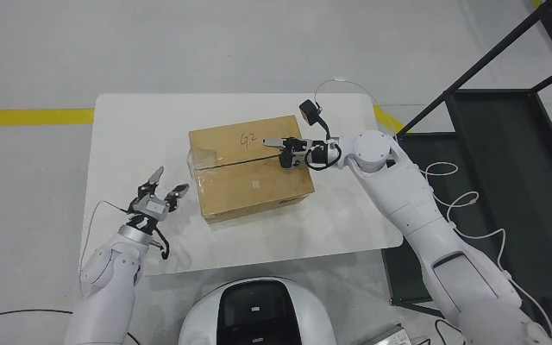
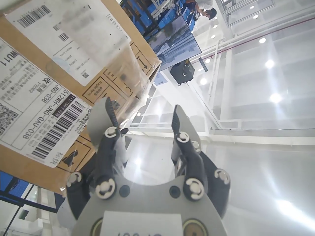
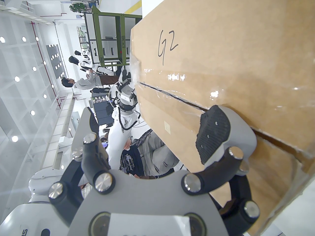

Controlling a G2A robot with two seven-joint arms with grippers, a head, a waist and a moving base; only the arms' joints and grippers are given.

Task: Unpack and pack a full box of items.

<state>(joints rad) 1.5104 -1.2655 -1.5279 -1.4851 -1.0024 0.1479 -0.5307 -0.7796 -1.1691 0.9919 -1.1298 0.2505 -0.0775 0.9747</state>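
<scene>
I have the box (image 1: 250, 168) sitting shut in the middle of the table (image 1: 345, 224), long side running 9 to 3 o'clock. The right gripper (image 1: 283, 150) hangs over the lid toward its 3 o'clock end with its fingers spread wide. One pad (image 3: 212, 133) sits right at the seam (image 3: 172, 96), and I can't tell whether it touches. The other finger is up in the air above the lid. The left gripper (image 1: 167, 183) is off the box at its 8 o'clock, above the table beside the labelled side wall (image 2: 49, 99), its fingers also apart and holding nothing.

I judge the cardboard stiff, and a full box likely heavy, so I wouldn't try to lift it. It is also far too wide for either gripper to span. The flaps are the only sensible hold. The seam gapes a little at the 3 o'clock end, so a fingertip could get under a flap edge there. Glossy clear tape (image 3: 177, 77) runs along the seam and down the walls. I expect the pads to slide on it, so I'd grip bare cardboard. A flap edge may crease or tear if pulled sharply, and the left gripper could brace the wall.
</scene>
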